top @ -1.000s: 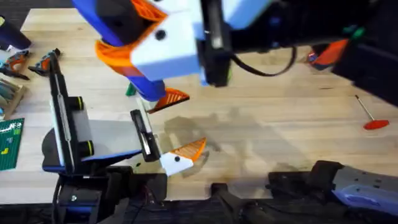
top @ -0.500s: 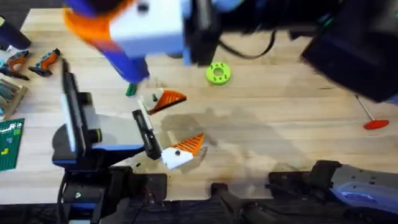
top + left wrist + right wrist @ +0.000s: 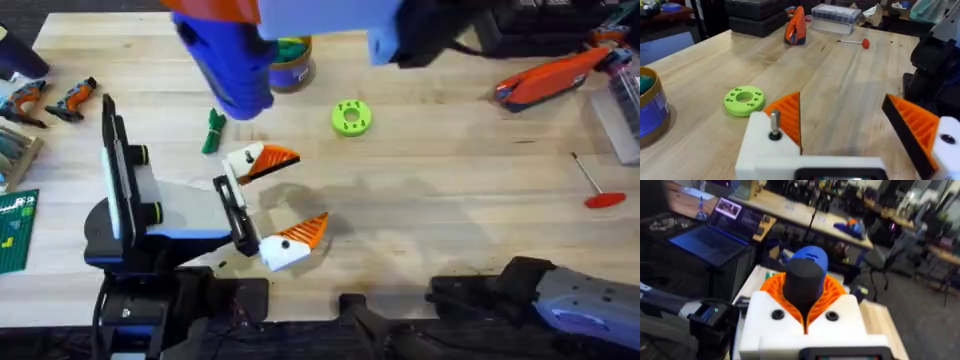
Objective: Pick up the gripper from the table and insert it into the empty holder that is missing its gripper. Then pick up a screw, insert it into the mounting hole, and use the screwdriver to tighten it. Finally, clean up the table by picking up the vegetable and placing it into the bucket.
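My left gripper [image 3: 290, 198] [image 3: 842, 107] lies open low over the table. On one jaw the white holder [image 3: 765, 150] [image 3: 240, 163] carries the orange gripper [image 3: 787, 117] [image 3: 275, 160], and a metal screw [image 3: 774, 125] stands up from its top hole. The twin finger [image 3: 917, 132] [image 3: 295, 240] has an orange ribbed tip. My right gripper [image 3: 804, 292] is shut on the blue screwdriver [image 3: 807, 262] [image 3: 232, 65], raised high under the overhead camera. The dark green vegetable [image 3: 212, 130] lies on the table near the blue bucket [image 3: 292, 68] [image 3: 650, 112].
A lime-green disc [image 3: 350, 117] [image 3: 744, 100] lies right of the bucket. A red-handled rod [image 3: 598, 192] [image 3: 860, 43] and an orange tool [image 3: 550, 80] lie at the right. Small pliers [image 3: 72, 98] and a green board [image 3: 15, 232] sit at the left edge.
My right arm has lifted the screwdriver away from the holder, back and slightly to the right, uncovering the disc and the bucket. The left gripper has hardly moved.
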You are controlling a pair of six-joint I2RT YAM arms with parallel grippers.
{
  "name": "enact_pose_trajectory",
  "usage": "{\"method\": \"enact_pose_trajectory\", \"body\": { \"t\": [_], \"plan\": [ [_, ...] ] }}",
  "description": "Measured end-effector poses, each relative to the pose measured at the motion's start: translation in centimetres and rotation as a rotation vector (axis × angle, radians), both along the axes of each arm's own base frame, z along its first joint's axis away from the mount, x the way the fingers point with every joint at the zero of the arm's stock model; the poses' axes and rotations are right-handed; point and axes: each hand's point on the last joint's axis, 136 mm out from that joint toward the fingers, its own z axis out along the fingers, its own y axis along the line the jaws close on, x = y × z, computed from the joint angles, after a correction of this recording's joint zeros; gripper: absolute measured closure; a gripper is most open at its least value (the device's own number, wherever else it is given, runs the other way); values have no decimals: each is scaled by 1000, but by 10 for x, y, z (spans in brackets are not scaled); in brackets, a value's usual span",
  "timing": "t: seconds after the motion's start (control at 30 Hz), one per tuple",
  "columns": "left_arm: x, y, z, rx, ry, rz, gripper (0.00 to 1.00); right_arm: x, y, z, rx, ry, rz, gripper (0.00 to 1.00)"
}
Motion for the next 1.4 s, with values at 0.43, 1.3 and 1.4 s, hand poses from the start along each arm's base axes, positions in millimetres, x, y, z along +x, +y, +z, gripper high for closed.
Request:
{"method": "enact_pose_trajectory", "body": {
  "t": [0.43,1.3,1.4],
  "plan": [
    [0,0,0,0,1,0,16,96,-38,-94,-294,282,-360,981],
    [0,0,0,-1,1,0,14,230,-251,-409,-1644,48,-672,981],
    [0,0,0,-1,1,0,14,229,-258,-421,-1700,43,-651,776]
  ]
}}
